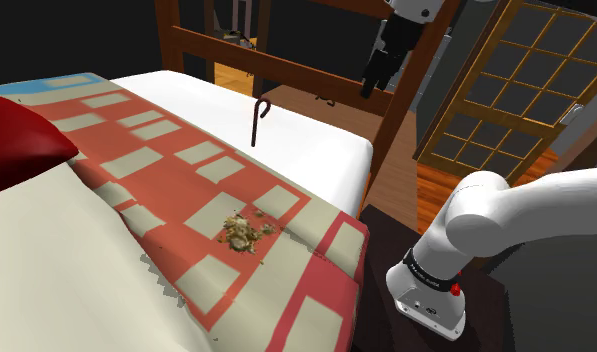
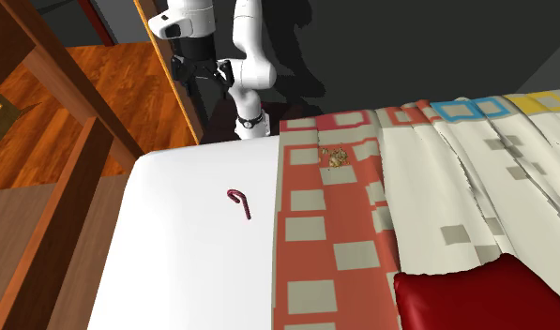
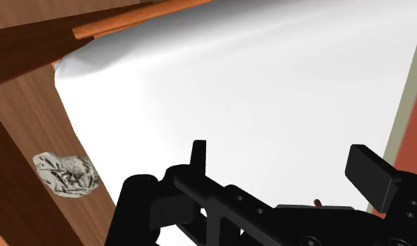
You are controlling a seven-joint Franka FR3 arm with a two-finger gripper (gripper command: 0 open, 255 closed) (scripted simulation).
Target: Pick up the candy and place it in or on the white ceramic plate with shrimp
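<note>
The candy (image 1: 260,122), a dark red cane, lies on the white sheet (image 1: 321,150) just above the shoulder view's centre. The black gripper (image 1: 370,86) hangs at upper right, well apart from it, by the wooden bed frame (image 1: 286,68). Its 2 fingers (image 3: 371,171) stand apart, holding nothing. The shrimp heap (image 1: 244,232) sits lower centre on the red checked quilt (image 1: 166,170); whether a plate lies under it I can't tell.
</note>
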